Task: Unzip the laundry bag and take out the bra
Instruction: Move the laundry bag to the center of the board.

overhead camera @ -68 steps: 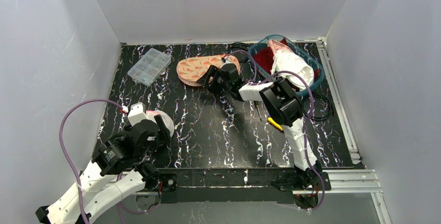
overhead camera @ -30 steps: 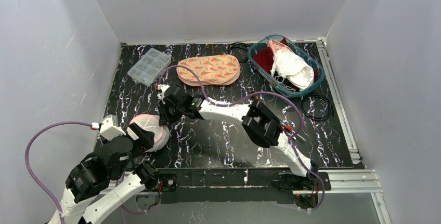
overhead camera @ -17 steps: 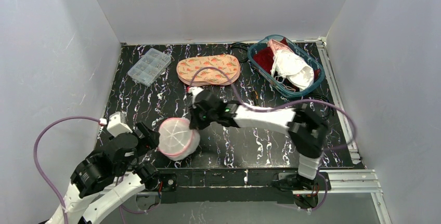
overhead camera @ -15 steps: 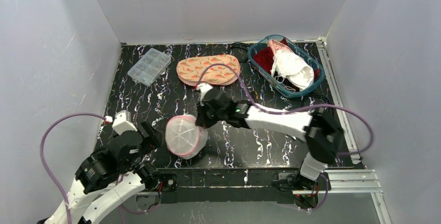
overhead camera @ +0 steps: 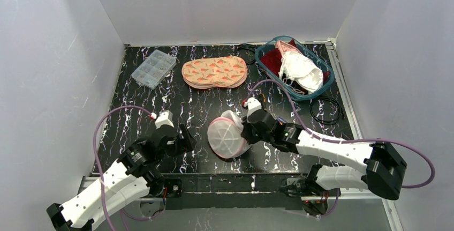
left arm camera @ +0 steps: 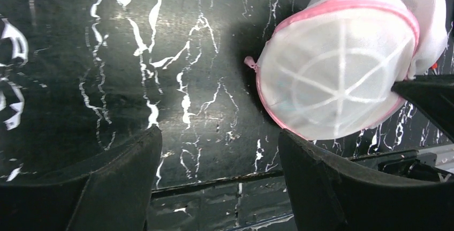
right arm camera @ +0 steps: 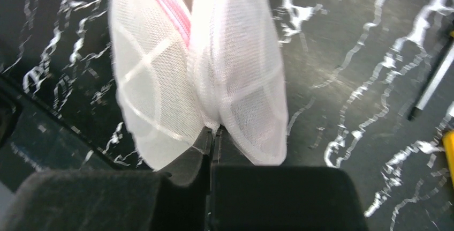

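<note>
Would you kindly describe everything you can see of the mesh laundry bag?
The laundry bag is a round, domed pouch of white mesh with ribs crossing like spokes and a pink zipper around its rim, apparently zipped, its pull at the side. It is tipped on edge near the front middle of the table, pinched by the right pincer.

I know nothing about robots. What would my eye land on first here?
A white mesh laundry bag with pink zip trim, pinched by the shut right gripper at the near middle of the table. The left gripper stands open just to its left. At the far right sits a teal basket of clothes.
</note>
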